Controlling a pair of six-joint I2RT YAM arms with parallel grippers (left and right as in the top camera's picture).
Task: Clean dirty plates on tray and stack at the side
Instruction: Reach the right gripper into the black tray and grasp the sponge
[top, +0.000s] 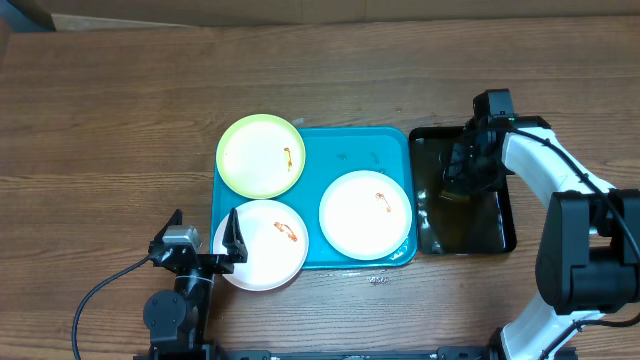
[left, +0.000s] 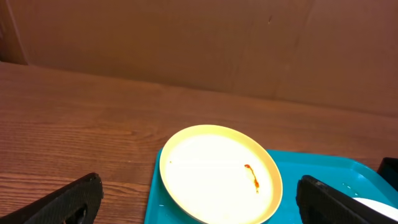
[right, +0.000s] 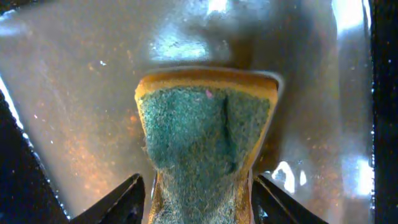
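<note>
Jaws of the right gripper (right: 198, 200) flank the green-faced sponge (right: 202, 137) lengthwise in the wet black tray (top: 508, 228); gripping or released, I cannot tell. Empty, the left gripper (top: 205, 238) gapes at the near-left white plate (top: 262, 250). Smeared plates (top: 365, 215) sit leftward on the turquoise tray (top: 350, 142).

No lettering, label, brand mark or number can be read anywhere in view: not on the plates (top: 261, 155), the tray (top: 350, 150), the black tray (top: 506, 215), the sponge (right: 205, 137) or the desk (top: 120, 120).
</note>
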